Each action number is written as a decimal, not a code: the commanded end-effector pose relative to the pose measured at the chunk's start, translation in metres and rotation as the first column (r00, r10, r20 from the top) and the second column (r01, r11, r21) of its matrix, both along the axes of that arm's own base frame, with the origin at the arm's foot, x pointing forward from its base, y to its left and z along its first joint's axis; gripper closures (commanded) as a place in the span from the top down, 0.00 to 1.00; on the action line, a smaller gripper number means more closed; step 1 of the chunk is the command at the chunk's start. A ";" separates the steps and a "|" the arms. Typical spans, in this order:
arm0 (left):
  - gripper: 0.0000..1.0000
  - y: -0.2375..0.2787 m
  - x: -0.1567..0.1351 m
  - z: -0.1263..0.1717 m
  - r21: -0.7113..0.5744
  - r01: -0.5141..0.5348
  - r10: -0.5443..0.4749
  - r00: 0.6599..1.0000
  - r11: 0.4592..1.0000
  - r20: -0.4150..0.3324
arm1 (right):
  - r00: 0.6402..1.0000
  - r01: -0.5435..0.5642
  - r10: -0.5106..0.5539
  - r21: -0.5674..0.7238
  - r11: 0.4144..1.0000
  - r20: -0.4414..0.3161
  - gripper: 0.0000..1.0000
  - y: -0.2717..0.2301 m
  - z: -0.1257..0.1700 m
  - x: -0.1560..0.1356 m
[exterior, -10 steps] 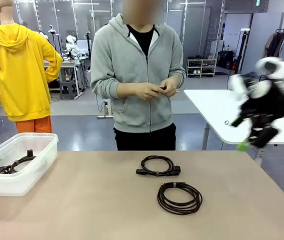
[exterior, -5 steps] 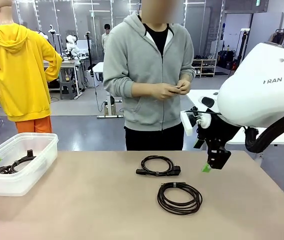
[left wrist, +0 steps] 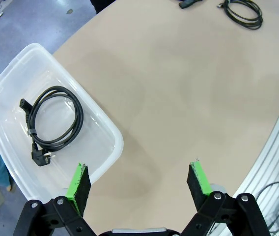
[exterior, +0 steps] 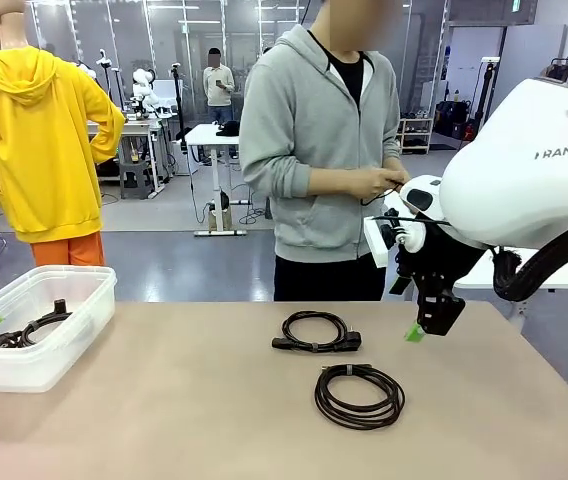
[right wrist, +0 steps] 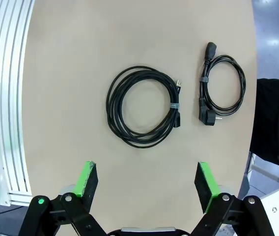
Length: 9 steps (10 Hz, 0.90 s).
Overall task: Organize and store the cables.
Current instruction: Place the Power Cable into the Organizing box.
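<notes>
Two coiled black cables lie mid-table in the front view: a smaller one [exterior: 316, 347] and, nearer me, a larger one [exterior: 360, 420]. My right gripper [exterior: 426, 325] hangs open above the table, right of the smaller coil and touching nothing. Its wrist view looks straight down on the larger coil [right wrist: 111, 105] and the smaller coil [right wrist: 202, 93], both ahead of the open right gripper [right wrist: 143, 179]. A third cable [left wrist: 79, 115] lies in the clear plastic bin [left wrist: 12, 69]. My left gripper [left wrist: 139, 179] stands open and empty over the bin's near edge.
The clear bin [exterior: 39, 370] stands at the table's left edge with a coil [exterior: 34, 327] in it. A person in a grey hoodie [exterior: 314, 130] stands at the far side, hands [exterior: 369, 182] together at the chest. A white table [exterior: 434, 215] stands behind on the right.
My right arm has swung in from the right and come down over the table near the coils. The person has stepped to the right. The cables and left gripper have not moved.
</notes>
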State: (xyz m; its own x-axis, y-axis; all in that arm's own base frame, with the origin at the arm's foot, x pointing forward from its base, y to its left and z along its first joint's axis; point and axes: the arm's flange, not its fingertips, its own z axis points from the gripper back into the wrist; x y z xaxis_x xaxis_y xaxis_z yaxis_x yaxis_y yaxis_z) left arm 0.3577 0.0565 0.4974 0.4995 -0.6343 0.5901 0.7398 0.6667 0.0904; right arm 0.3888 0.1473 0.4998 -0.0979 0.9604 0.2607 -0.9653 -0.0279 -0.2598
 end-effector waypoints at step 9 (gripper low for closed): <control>1.00 -0.002 0.000 0.001 0.005 -0.010 0.010 1.000 1.000 0.000 | 0.941 0.196 -0.231 -0.159 0.968 -0.246 1.00 0.108 -0.067 0.135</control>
